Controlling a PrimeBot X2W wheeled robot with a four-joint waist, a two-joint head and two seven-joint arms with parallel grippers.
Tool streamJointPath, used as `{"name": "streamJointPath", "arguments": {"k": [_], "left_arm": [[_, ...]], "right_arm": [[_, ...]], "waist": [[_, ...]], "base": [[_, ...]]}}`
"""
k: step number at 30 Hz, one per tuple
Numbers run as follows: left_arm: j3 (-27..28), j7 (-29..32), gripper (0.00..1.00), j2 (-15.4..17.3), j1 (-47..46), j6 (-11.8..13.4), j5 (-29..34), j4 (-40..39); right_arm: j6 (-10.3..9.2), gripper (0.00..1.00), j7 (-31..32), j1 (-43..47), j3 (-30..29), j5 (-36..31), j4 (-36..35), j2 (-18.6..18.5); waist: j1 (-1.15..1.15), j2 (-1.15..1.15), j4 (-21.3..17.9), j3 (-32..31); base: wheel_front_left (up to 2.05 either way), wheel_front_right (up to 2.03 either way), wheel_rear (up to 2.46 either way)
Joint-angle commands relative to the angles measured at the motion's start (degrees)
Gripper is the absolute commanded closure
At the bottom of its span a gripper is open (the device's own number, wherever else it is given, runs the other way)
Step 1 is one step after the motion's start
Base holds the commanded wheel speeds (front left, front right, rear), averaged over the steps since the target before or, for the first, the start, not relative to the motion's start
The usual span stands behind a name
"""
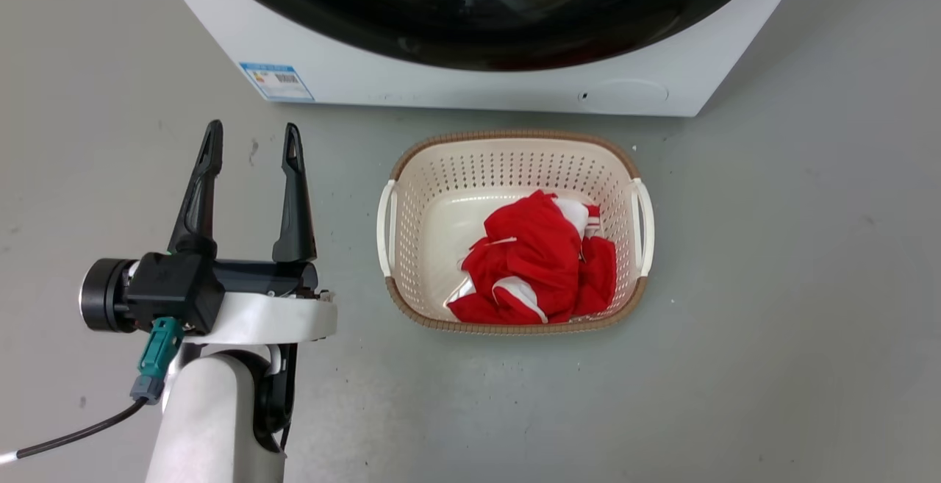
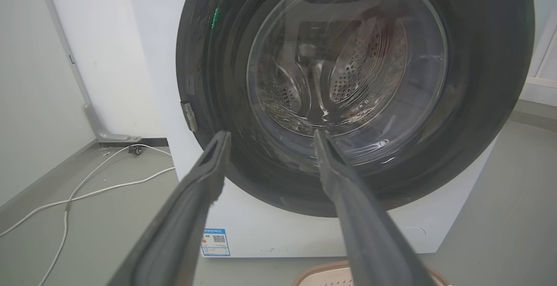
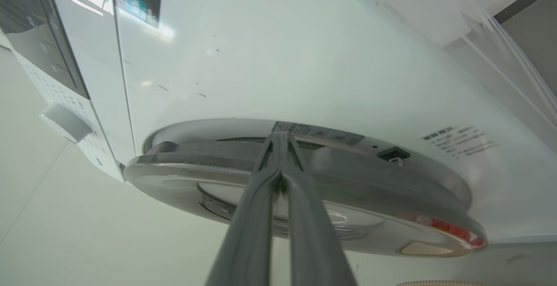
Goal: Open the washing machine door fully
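Right end effector [image 3: 280, 136] clenched, tip-first against rim of washing machine door [image 3: 217, 177], straight ahead on washing machine [image 3: 261, 59] front. Left end effector [image 1: 252, 130] released, poised above floor [image 1: 735, 321], door's glass facing it beyond.

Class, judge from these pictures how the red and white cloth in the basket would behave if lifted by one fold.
The red and white cloth lies crumpled in soft folds, so it would probably hang limp rather than keep its shape. It looks thin, so likely light. It lies loose in the basket, so it should probably lift free.
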Motion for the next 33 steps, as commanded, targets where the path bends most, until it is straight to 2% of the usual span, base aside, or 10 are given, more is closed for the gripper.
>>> {"name": "streamJointPath", "arguments": {"k": [1, 6, 17, 21, 28, 33], "left_arm": [[0.1, -0.1, 0.0, 0.0, -0.7, -0.2, -0.2, -0.2], [-0.5, -0.1, 0.0, -0.1, -2.2, 0.0, -0.4, -1.0], [-1.0, -0.1, 0.0, -0.2, -2.9, 0.3, -0.7, -0.8], [-1.2, -0.1, 0.0, -0.2, -2.8, 0.1, -0.7, -0.5], [-1.5, -0.1, 0.0, -0.2, -2.5, 0.5, -0.9, -0.2], [-1.5, -0.1, 0.0, -0.2, -1.5, 0.6, -1.0, 0.3]], "right_arm": [[-0.01, 1.0, 0.5, -1.0, 0.2, -0.6, 0.8, 0.2], [-0.01, 1.0, 4.4, -6.6, 2.0, -4.3, 4.6, 0.6], [-0.01, 1.0, 7.3, -11.7, 1.2, -7.8, 10.0, 3.1], [0.05, 1.0, 12.6, -11.7, 0.7, -6.5, 10.3, 5.4], [0.04, 1.0, 21.3, -8.2, 0.2, -4.6, 7.0, 4.5], [0.05, 1.0, 28.6, -4.5, 0.2, -2.9, 4.2, 5.5]], "waist": [[-0.01, 0.0, 0.3, 1.3], [-0.01, 0.0, 0.8, 3.4], [-0.01, 0.0, 1.2, 4.5], [-0.01, 0.0, 1.4, 3.9], [-0.01, 0.0, 1.2, 2.8], [-0.01, 0.0, 0.7, 1.2]], "base": [[0.0, 0.0, 0.0], [0.0, 0.0, 0.0], [0.0, 0.0, 0.0], [0.0, 0.0, 0.0], [0.0, 0.0, 0.0], [0.0, 0.0, 0.0]]}}
